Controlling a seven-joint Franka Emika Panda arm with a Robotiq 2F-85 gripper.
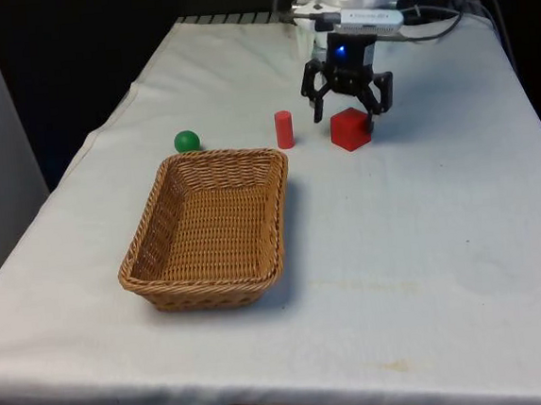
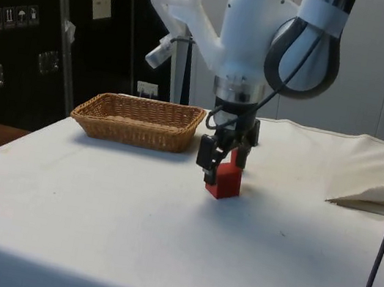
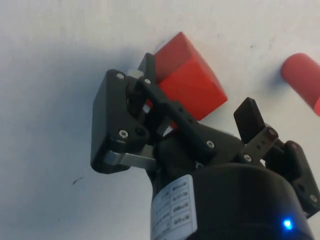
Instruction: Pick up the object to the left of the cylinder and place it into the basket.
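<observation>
A green ball (image 1: pixel 186 141) lies on the cloth just beyond the far corner of the wicker basket (image 1: pixel 138 244) (image 2: pixel 136 120). An upright red cylinder (image 1: pixel 284 129) (image 3: pixel 302 75) stands to the front view's right of the ball. Further right sits a red cube (image 1: pixel 350 128) (image 2: pixel 224 181) (image 3: pixel 185 65). My gripper (image 1: pixel 346 112) (image 2: pixel 223 162) (image 3: pixel 197 86) hangs open low over the cube, one finger on each side of it. One fingertip (image 3: pixel 146 63) is close against a cube edge; the other stands apart from it.
The basket holds nothing and lies towards the front view's left of the table. A fold of cloth (image 2: pixel 368 197) rises at the side view's right. The table's near half is bare white cloth (image 1: pixel 401 286).
</observation>
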